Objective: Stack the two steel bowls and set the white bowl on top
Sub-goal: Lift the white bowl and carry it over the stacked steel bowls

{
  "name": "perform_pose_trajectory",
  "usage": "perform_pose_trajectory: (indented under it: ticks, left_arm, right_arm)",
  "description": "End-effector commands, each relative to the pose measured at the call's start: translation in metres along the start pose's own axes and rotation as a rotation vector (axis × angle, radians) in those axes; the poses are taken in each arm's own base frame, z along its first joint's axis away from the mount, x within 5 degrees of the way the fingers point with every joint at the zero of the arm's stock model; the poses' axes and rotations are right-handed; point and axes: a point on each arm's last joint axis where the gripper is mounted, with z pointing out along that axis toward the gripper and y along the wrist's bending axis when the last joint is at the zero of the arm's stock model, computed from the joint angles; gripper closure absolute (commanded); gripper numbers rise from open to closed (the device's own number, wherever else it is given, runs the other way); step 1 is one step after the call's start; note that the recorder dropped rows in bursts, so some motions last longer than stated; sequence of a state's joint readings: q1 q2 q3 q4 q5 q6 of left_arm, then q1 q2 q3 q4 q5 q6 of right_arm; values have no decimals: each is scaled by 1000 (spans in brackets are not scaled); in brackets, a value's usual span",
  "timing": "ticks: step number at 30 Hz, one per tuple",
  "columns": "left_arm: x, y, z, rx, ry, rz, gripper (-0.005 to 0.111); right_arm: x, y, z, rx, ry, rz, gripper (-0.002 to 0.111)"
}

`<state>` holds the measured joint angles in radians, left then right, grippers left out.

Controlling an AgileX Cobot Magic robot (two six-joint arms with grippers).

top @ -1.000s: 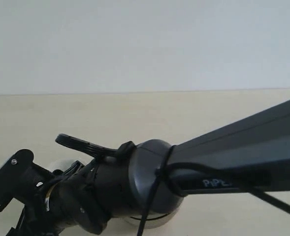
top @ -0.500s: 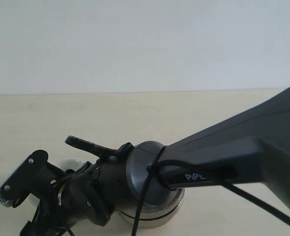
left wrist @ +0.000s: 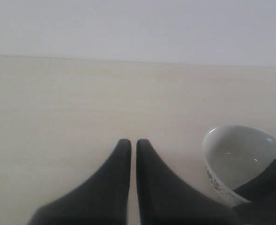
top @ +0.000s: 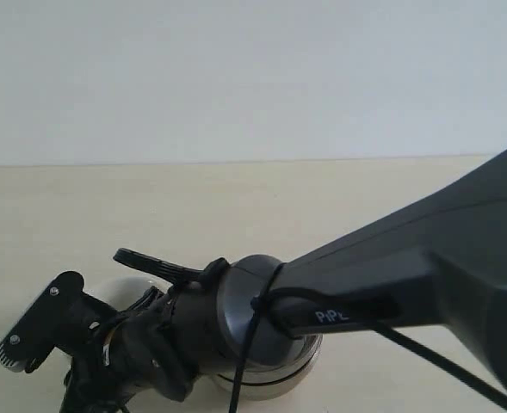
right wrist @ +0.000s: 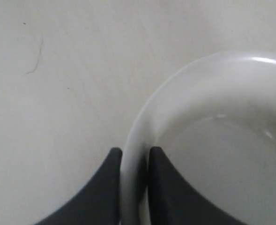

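The right end effector (right wrist: pixel 134 152) is closing on the rim of the white bowl (right wrist: pixel 222 140), one finger inside the wall and one outside. In the exterior view the right arm (top: pixel 391 267) reaches across to the left, and the white bowl sits on the bench (top: pixel 236 206) just behind the arm's wrist. A steel bowl (top: pixel 287 372) shows beneath the arm; I cannot tell whether it is one bowl or two stacked. The left end effector (left wrist: pixel 133 143) is closed on nothing, with the white bowl near it.
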<state>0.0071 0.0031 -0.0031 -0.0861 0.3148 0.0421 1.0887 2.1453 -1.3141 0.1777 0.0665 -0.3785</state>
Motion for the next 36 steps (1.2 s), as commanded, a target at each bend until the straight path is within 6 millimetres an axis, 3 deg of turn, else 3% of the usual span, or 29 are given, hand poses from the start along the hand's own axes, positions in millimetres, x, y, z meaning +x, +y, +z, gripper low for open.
perform_pose_trajectory:
  ticks: [1,9,18,24,29,36]
  left_arm:
    - [0,0,0,5,-7,-4,103]
    - [0,0,0,5,-7,-4,103]
    - [0,0,0,5,-7,-4,103]
    - [0,0,0,5,-7,-4,103]
    - [0,0,0,5,-7,-4,103]
    - [0,0,0,5,-7,-4,103]
  right_arm:
    - [-4,-2,0,13,-28,-62,108]
    - [-26,1,-15,15,-89,-97,108]
    - [-60,1,-63,15,-167,-134,108]
    - [-73,0,-100,-4,-157,-147,108]
    - [-73,-13,-128,6,-100,-130,108]
    - [-48,-46,-143,117,119,3,108]
